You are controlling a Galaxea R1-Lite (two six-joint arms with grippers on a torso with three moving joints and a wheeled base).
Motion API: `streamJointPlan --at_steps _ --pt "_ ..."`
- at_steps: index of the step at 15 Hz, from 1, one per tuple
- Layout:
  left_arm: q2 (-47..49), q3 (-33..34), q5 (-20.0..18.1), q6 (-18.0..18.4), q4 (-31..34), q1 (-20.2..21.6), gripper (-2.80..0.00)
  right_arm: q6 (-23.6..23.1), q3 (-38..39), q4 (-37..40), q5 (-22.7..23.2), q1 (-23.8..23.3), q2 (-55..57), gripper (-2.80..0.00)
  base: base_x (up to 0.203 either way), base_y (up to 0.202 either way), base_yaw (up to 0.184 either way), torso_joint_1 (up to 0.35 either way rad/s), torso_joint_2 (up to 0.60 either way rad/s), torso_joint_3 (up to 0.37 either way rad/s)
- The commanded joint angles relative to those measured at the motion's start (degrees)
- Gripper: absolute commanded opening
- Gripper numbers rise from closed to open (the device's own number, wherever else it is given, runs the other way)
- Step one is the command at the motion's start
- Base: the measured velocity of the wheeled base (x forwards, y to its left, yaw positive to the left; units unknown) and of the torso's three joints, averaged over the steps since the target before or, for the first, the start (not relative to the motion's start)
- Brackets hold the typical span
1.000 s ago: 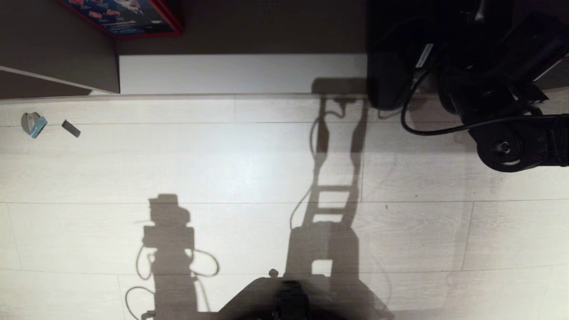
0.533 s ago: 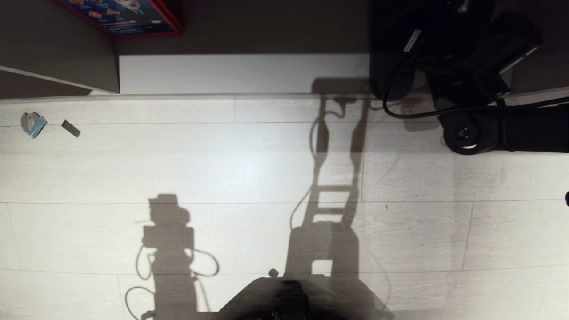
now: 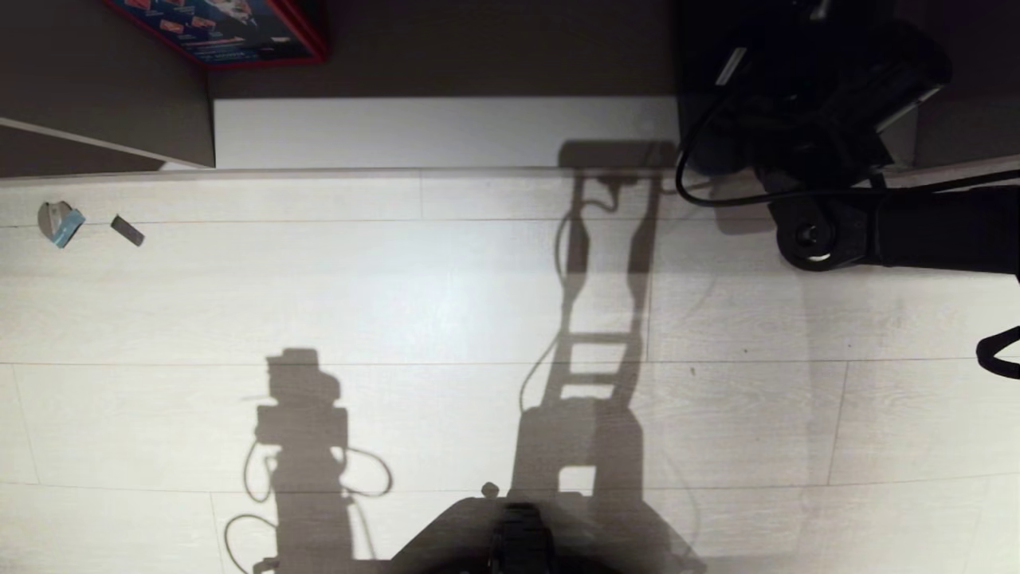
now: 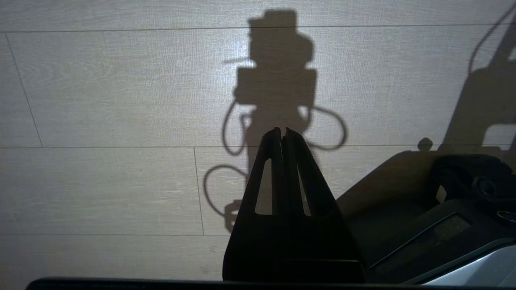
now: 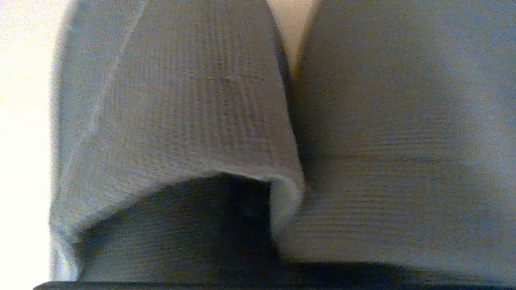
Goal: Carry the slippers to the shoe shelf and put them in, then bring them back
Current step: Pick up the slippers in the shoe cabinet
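Reaching our right gripper to the slippers (image 5: 181,100) at the far-right shoe shelf (image 3: 446,131) (grip: we cannot tell), we judge the return remains.

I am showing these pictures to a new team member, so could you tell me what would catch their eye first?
First, the dark mass of the right arm at the head view's upper right, reaching toward the pale base board of the shoe shelf. Next, the robot's long shadows across the light floor planks. In the right wrist view, ribbed slipper straps fill the frame, pressed together side by side.
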Motion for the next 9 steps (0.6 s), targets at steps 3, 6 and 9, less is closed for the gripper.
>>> streamJointPlan --at_steps 3,6,9 --pt "0.0 0.0 0.0 0.0 0.0 0.0 -2.80 0.5 6.8 1.4 0.4 0.3 -7.8 -2.80 0.000 0.000 0.000 0.000 0.00 0.000" --pt "0.0 0.0 0.0 0.0 0.0 0.0 -2.80 3.4 16.3 3.4 1.0 1.0 -16.2 -2.80 0.000 0.000 0.000 0.000 0.00 0.000" --pt "0.0 0.0 0.0 0.0 0.0 0.0 -2.80 6.2 25.3 6.3 1.3 1.4 -24.5 -2.80 0.000 0.000 0.000 0.000 0.00 0.000"
